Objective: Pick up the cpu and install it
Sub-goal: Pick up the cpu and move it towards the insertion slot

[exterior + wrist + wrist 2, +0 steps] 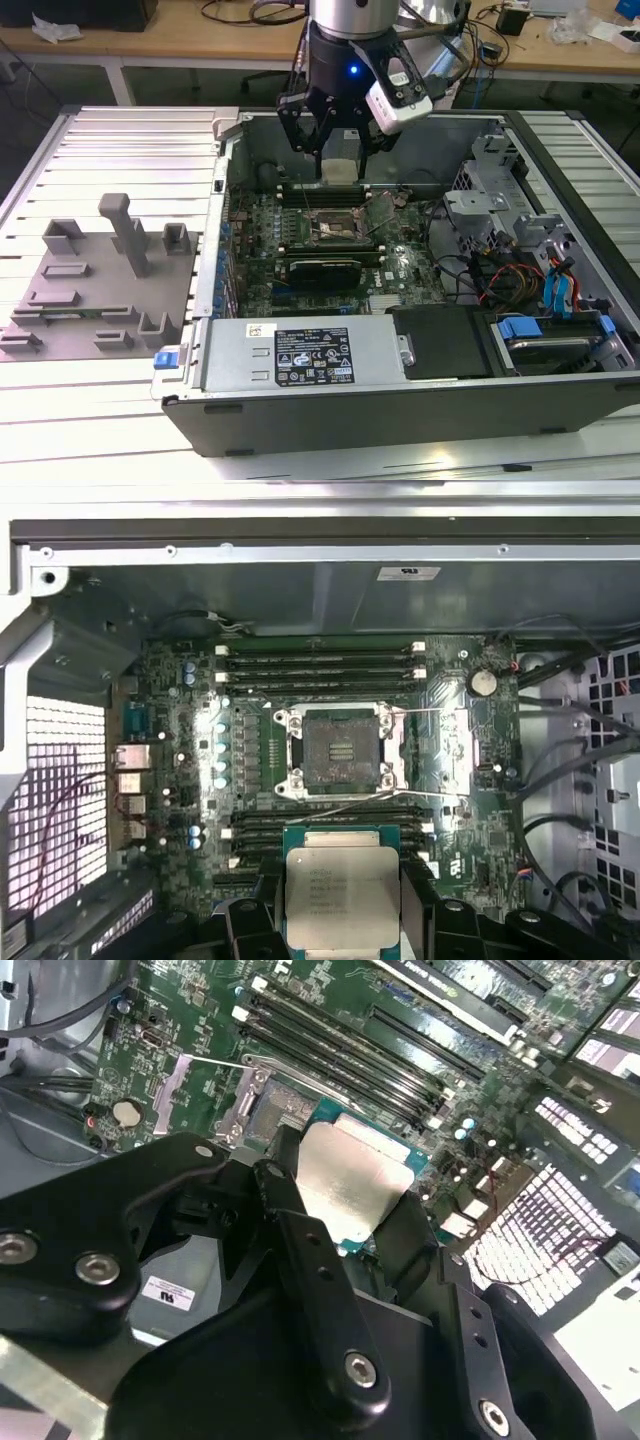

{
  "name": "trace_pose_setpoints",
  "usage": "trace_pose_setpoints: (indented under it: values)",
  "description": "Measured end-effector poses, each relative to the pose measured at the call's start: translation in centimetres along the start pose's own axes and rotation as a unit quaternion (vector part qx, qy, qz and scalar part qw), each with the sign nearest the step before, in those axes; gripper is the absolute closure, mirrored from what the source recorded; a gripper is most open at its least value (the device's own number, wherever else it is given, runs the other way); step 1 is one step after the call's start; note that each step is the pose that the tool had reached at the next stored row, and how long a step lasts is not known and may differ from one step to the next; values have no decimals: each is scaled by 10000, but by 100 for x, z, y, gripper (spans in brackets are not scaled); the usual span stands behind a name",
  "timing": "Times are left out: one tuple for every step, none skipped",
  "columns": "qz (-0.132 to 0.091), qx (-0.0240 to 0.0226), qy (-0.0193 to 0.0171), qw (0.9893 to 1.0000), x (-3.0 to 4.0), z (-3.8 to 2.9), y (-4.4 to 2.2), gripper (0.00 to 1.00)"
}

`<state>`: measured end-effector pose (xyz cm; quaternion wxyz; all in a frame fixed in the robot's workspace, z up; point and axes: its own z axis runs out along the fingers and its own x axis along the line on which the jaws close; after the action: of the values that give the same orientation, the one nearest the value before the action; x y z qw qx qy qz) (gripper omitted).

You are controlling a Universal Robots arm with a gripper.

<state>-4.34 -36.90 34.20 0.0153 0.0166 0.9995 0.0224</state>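
Observation:
My gripper (pixel 340 148) hangs over the open computer case, shut on the cpu (pixel 341 160) by two opposite edges. In both wrist views the cpu (pixel 342 892) (pixel 350 1182) is a flat square chip with a silvery metal top and a thin teal border, held level between the black fingers (pixel 252 920). The dark square socket (pixel 342 752) (pixel 333 226) lies open on the green motherboard (pixel 400 262), below the chip and slightly offset from it. The chip is clear of the board.
The case walls (pixel 400 120) ring the motherboard. Memory slots (pixel 320 665) run along both sides of the socket. Drive cages and loose cables (pixel 520 260) fill the exterior view's right. A grey moulded tray (pixel 90 300) with upright posts sits at that view's left.

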Motion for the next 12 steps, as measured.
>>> trace_pose_setpoints:
  values:
    - [0, 0, 0, 10000, -5, 20, 10, 45]
    - [0, 0, 1, 10000, -8, 39, 17, 45]
    - [0, -1, 0, 10000, -12, 60, 24, 45]
    - [0, -1, 1, 10000, -15, 81, 31, 45]
    - [0, 0, 1, 10000, -18, 126, 57, 45]
    - [0, 0, 1, 10000, -16, 177, 95, 45]
    - [0, 1, 2, 10000, -15, 199, 112, 45]
    - [0, 0, 1, 10000, -15, 220, 128, 45]
    - [0, -1, 1, 10000, -15, 245, 148, 45]
    - [0, 0, 2, 10000, -14, 267, 165, 45]
    - [0, 0, 2, 10000, -13, 299, 188, 45]
    - [0, -1, 1, 10000, -14, 331, 205, 45]
